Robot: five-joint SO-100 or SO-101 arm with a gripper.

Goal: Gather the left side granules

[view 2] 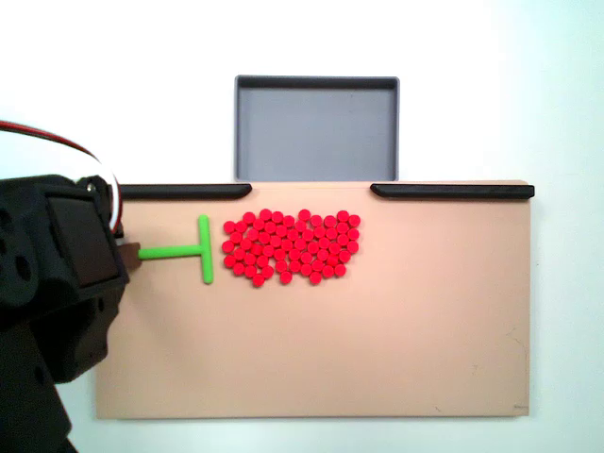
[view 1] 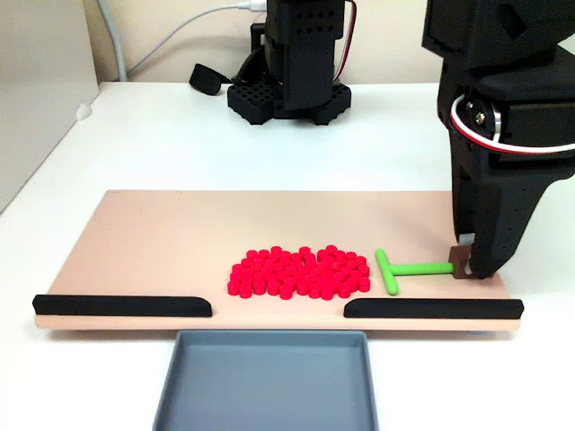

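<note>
The gripper (view 1: 467,266) is closed on the brown end of the green T-shaped stick (view 1: 406,268), so the crossbar faces the granules (view 1: 299,272), which lie just beside it at nine o'clock, ready for pushing.

Robotics lab or test bench, staged for a manipulation trial. Plain white bench (view 1: 180,144) against a bare cream wall. Black perforated arm base (view 1: 289,97) bolted at the rear, with a white cable (view 1: 193,25) trailing off behind. Tan work board (view 2: 377,340) fitted with two black edge rails (view 2: 451,191), a gap between them facing a grey tray (view 2: 316,127). Uniform red granules (view 2: 291,246) and a green T-shaped stick (view 2: 189,251) as props.
</note>
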